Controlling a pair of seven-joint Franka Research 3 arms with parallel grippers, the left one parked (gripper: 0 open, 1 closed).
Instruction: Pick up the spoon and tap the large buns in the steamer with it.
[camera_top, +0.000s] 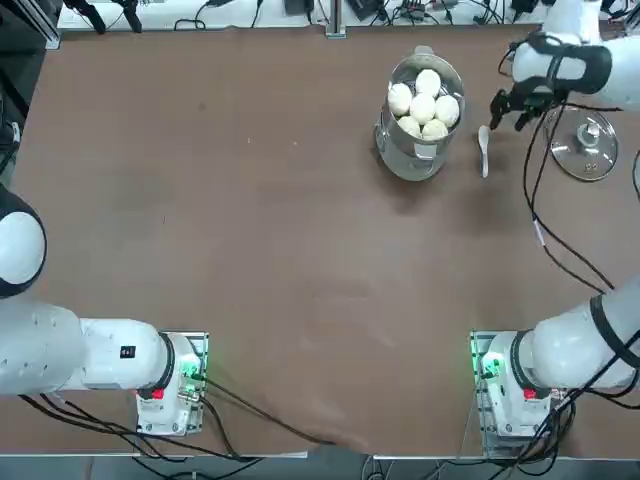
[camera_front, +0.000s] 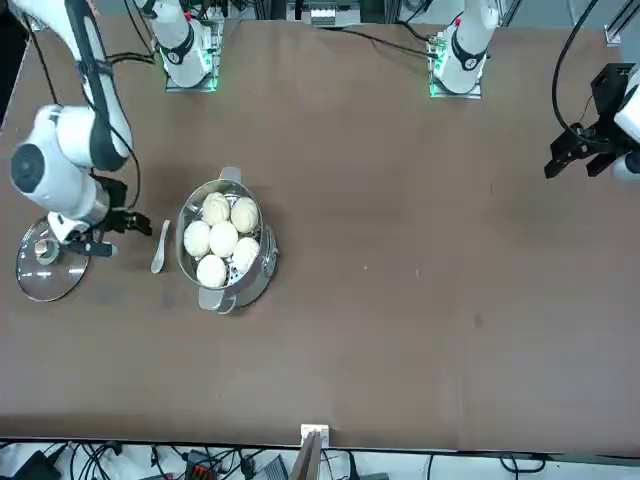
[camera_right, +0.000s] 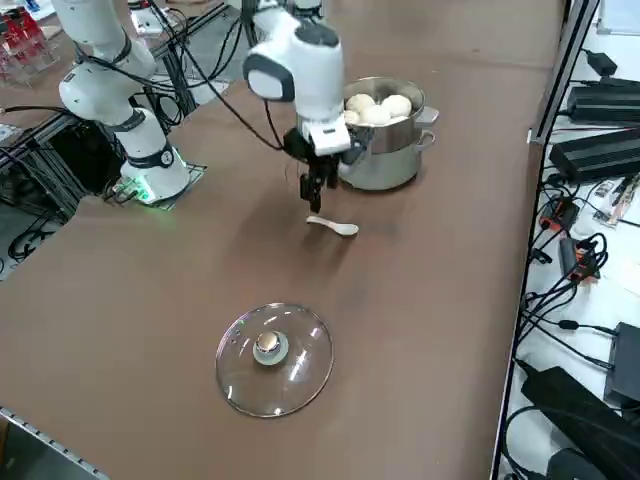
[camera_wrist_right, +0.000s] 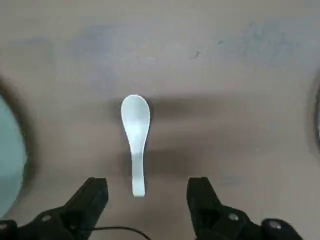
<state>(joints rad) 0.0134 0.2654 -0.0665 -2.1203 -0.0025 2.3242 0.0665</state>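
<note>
Open tabletop is left on the robot's side of the spoon (camera_top: 484, 150), where it can be approached freely. On one side passage is limited by the pot (camera_top: 421, 115), whose wall and handles stand up near the spoon; on the other, the low lid (camera_top: 583, 145) is laid flat, its knob raised. The buns (camera_top: 425, 104) are ringed by the pot's rim but can be reached from above. Between pot and lid, a lane is occupied by the spoon and, above the table, by the right gripper (camera_wrist_right: 148, 192).

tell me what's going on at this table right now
The robot's right gripper is open above the table, near the handle of a white spoon that it isn't holding. The spoon lies between a steel steamer and a glass lid. The large buns sit inside the uncovered steamer, and tapping them with the spoon is yet to be done.
</note>
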